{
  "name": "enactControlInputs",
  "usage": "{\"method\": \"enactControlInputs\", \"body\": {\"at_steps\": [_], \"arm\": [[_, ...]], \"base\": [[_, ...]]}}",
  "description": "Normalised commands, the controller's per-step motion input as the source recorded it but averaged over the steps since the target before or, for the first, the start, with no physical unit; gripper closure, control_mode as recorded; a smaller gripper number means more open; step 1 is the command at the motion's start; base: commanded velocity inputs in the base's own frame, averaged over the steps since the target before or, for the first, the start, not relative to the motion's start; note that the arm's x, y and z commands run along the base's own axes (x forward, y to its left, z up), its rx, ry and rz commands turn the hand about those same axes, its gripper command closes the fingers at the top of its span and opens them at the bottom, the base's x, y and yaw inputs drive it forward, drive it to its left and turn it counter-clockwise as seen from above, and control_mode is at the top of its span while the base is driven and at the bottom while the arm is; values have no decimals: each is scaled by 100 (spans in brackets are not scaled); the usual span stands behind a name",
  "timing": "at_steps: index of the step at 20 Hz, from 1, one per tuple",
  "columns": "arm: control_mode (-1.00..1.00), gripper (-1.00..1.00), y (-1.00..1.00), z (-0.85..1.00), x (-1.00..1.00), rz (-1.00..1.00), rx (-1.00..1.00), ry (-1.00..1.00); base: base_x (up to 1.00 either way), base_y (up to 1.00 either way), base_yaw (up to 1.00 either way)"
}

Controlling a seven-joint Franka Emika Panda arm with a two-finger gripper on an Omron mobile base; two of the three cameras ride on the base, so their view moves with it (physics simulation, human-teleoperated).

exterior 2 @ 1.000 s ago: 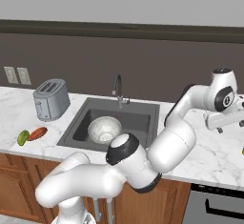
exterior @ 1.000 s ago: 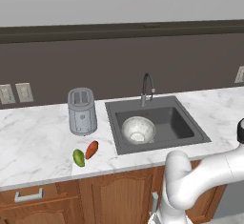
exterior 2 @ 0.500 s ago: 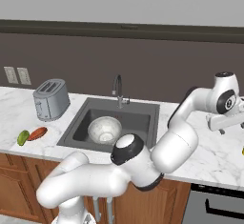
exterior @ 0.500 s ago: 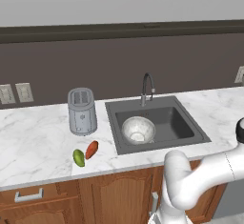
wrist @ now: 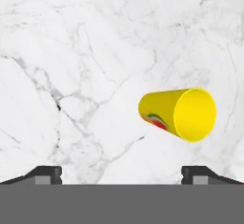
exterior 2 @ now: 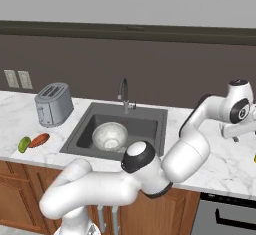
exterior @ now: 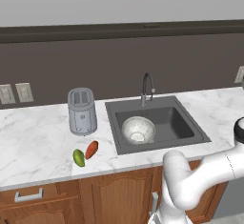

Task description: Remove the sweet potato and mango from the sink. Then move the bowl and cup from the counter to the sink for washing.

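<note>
yellow cup with red-green mark, on white grey-veined marble counter.

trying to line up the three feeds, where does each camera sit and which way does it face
Left base view: behind the arm to its left, looking forward and down at the sink holding the bowl; the white arm rises at lower right.
Right base view: behind to the right, same counter; the arm rises from lower left and reaches right, ending in the fingers.
Hand view: on the hand, looking down at marble and the cup; dark open fingertips at the bottom.
Both base views share the toaster, mango and sweet potato.
</note>
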Motion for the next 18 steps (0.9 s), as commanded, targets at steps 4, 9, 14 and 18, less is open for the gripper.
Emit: {"method": "enactControlInputs", "body": {"at_steps": [4,9,14,18], "arm": [[-100,-100,-28,-9,12,0,0,0],[-100,-100,-27,-7,15,0,0,1],[-100,-100,-23,-6,17,0,0,0],[-100,-100,-18,-2,16,0,3,3]], "base": [[0,0,0],[0,0,0],[0,0,0],[0,0,0]]}}
